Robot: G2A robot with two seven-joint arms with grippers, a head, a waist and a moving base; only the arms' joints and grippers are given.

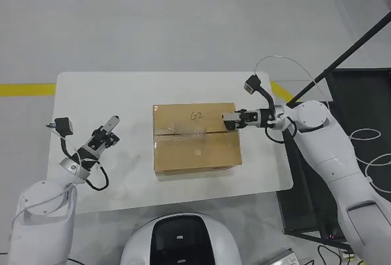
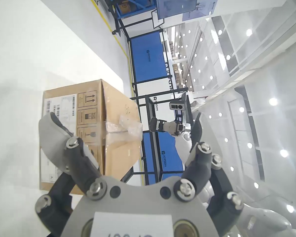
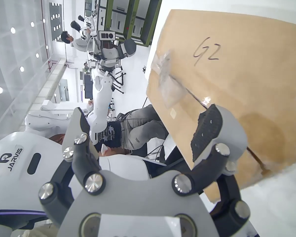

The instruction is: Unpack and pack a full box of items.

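My left end effector [image 1: 109, 130] hangs over the white bench [image 1: 103, 93]. Its two fingers are spread wide and there is nothing between them. The brown box [image 1: 197, 138] sits on the bench out in front of these fingers, well apart from them. From my left wrist I see the box [image 2: 88, 114] standing flat, with one side turned to me. That side has white and printed labels [image 2: 64, 104] stuck on it.

My right end effector [image 1: 228, 121] is at the far side of the box from my left one. It is up by the box top, near the spot where the middle seam meets the edge. Its fingers are spread wide too, and they hold nothing. From my right wrist, one dark ribbed pad [image 3: 207, 131] is close over the box top [image 3: 236, 75], just beside the seam. I cannot tell if it touches the cardboard. The other finger [image 3: 76, 124] is off in the air, away from the box.

The box is shut. Its two top flaps meet in a line down the middle. Crinkly clear tape [image 1: 195, 134] lies on that line, and it looks bunched up at the end far from my right end effector [image 3: 143, 115]. There is a pen mark [image 3: 207, 52] on the flap beside the tape.
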